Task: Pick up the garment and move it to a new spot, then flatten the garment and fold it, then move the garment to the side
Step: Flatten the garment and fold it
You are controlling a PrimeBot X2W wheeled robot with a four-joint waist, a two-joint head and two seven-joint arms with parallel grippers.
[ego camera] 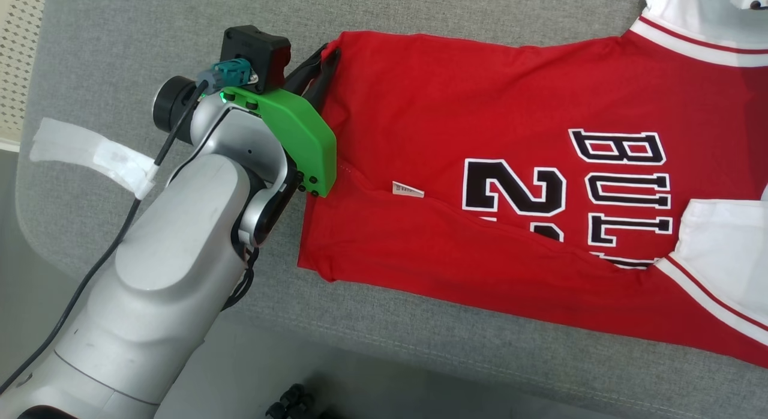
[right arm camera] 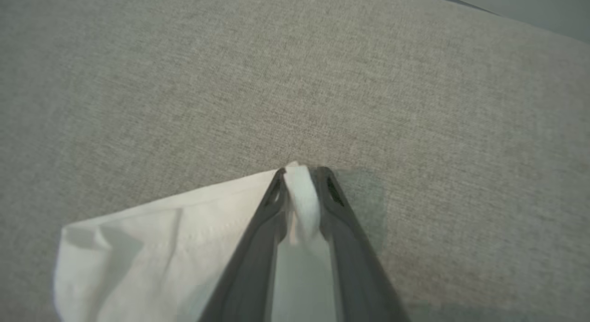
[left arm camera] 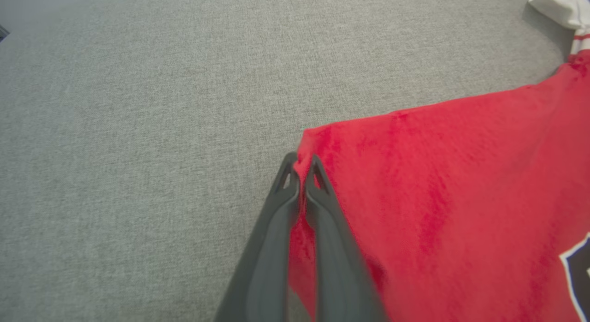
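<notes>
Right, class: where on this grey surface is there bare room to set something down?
Bare grey surface lies beyond the far edge of the jersey, left of the left gripper around the white tape, and in a narrow strip before its near edge. The right side is crowded by jersey.

Your tally, item by item
You have one garment (ego camera: 456,107), one left end effector (left arm camera: 302,169), one right end effector (right arm camera: 302,173), one tape strip (ego camera: 90,152).

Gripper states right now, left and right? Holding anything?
Left gripper: closed, pinching a corner of the red jersey.
Right gripper: closing on the white sleeve, with cloth bunched between its fingers.
</notes>
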